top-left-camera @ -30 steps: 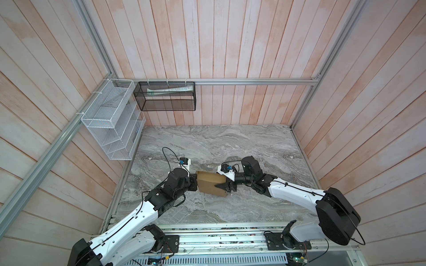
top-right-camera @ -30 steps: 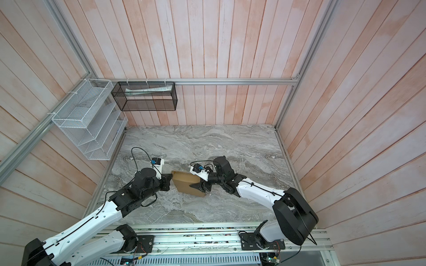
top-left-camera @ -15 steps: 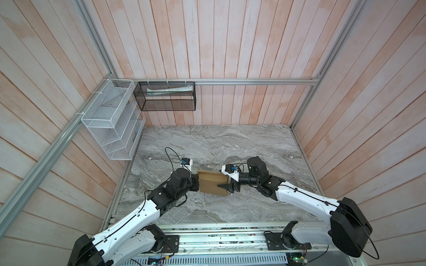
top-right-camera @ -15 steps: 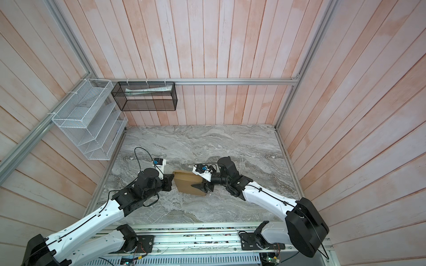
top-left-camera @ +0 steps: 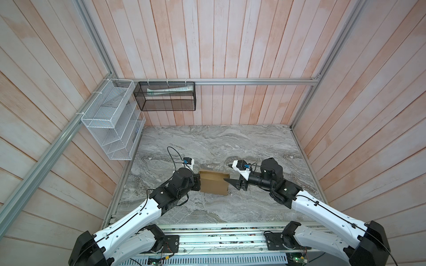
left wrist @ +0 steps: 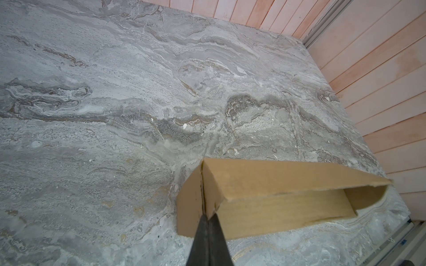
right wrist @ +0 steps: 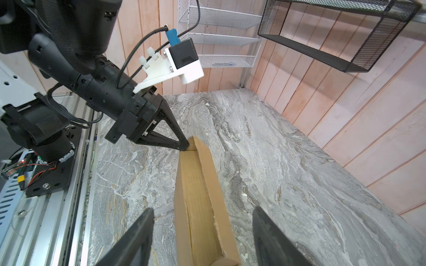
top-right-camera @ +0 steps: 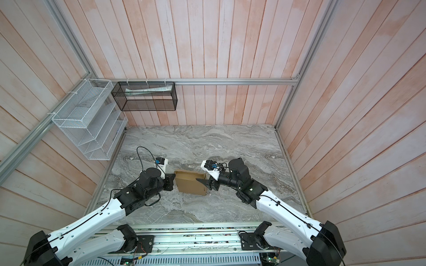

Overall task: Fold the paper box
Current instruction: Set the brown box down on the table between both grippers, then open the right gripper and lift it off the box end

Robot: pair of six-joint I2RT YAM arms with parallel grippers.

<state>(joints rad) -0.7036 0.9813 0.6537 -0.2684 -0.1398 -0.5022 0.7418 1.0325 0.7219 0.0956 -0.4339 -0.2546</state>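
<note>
We see the plain brown corrugated cardboard box (top-left-camera: 213, 185) on the grey marble desk (top-left-camera: 230, 142) near its front edge, our left hand (left wrist: 208, 218) clamped on one end, our right hand (right wrist: 202, 210) spread apart astride the opposite end.

In both top views the paper box (top-left-camera: 214, 185) lies on the bench (top-left-camera: 230, 142), a little below the middle of the frame. The left tool (top-left-camera: 199, 182) meets its left end. The right tool (top-left-camera: 227, 172) stands at its right end, one finger on either side. A wire rack (top-left-camera: 110, 122) hangs on the wall at middle left. To its right a mesh basket (top-left-camera: 164, 101) hangs above the bench's far edge.
</note>
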